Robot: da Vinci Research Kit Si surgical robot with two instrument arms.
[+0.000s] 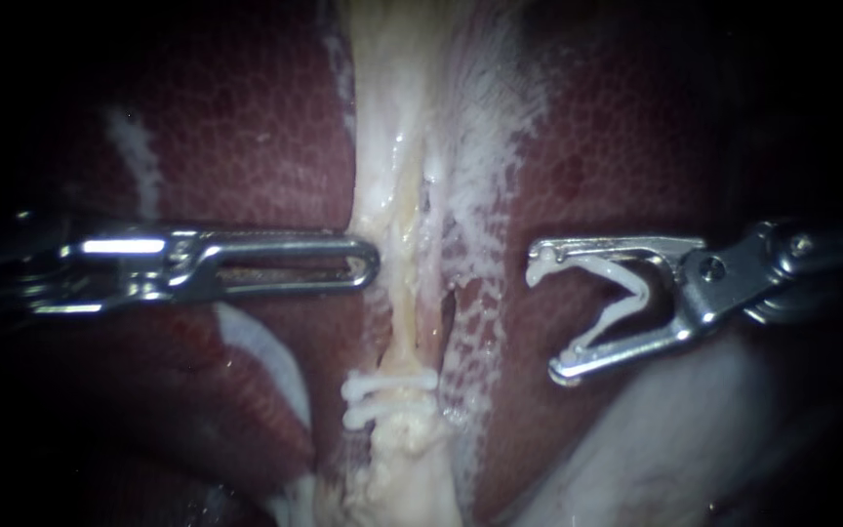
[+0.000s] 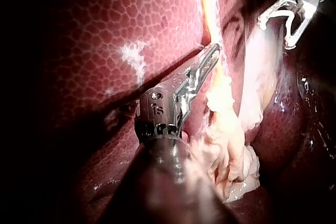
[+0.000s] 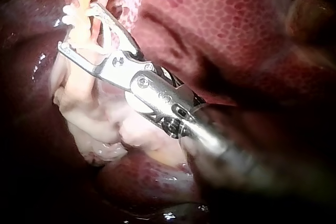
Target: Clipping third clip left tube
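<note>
A pale yellowish tube runs down the middle between two lobes of dark red liver. Two white clips sit across it, low down. My left instrument lies level, its slotted jaws shut, and its tip touches the tube's left edge. My right instrument stands to the right of the tube and apart from it, jaws open, with a white clip loaded between them. In the right wrist view the open jaws frame the clipped stretch of tube.
White webbed tissue spreads to the right of the tube, with a dark slit in it. A paler grey bulge lies under my right instrument. In the left wrist view, ragged pale tissue bunches beside my shaft.
</note>
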